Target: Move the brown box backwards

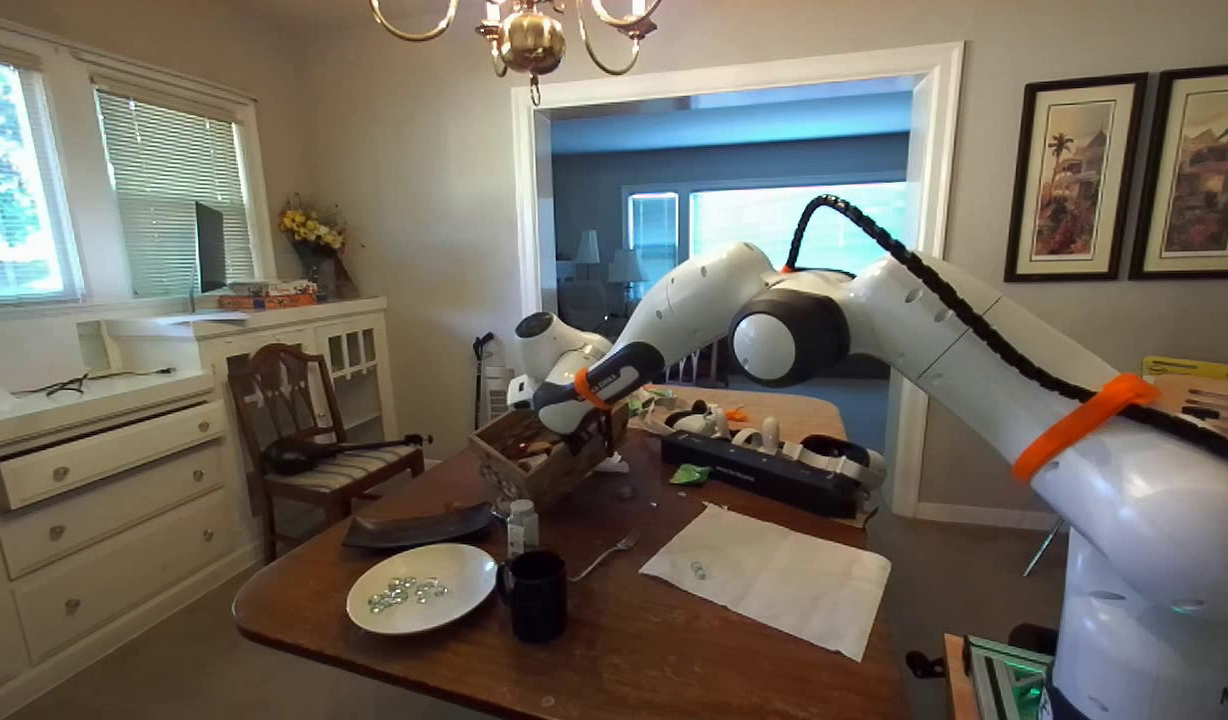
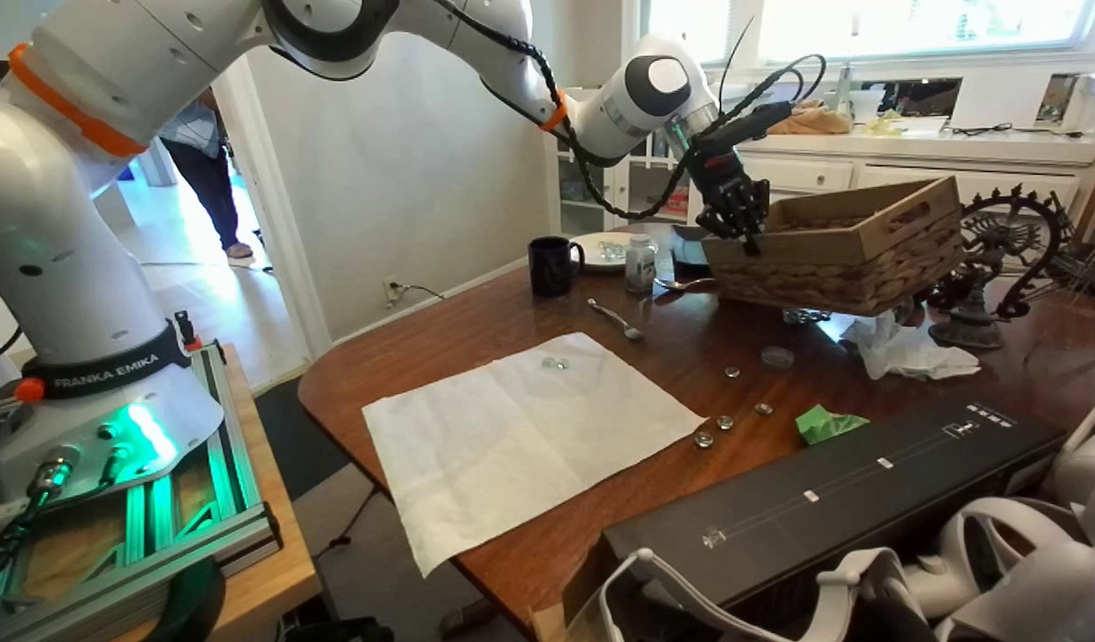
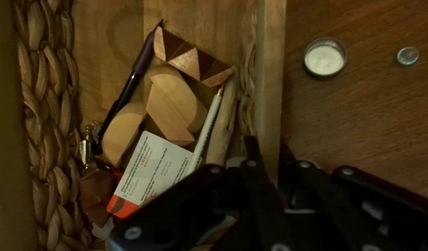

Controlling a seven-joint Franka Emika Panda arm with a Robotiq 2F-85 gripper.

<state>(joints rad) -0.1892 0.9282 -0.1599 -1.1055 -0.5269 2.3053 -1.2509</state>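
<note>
The brown box (image 2: 833,254), right of centre in an exterior view; woven walls (image 3: 50,104) and wooden rim (image 3: 270,69) look stiff, fairly light, unlikely to slip; loose blocks (image 3: 179,101) within may shift; best hold, the rim; in the wrist view it lies between the jaws, seemingly pinched, the blocks to its left.

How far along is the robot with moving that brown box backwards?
Done: the tool grips the brown box, fingers either side of one wall.
In hand: the box, seemingly partly raised in an exterior view.
Left, probably: setting it farther back and letting go; the tool hasn't released it.
</note>
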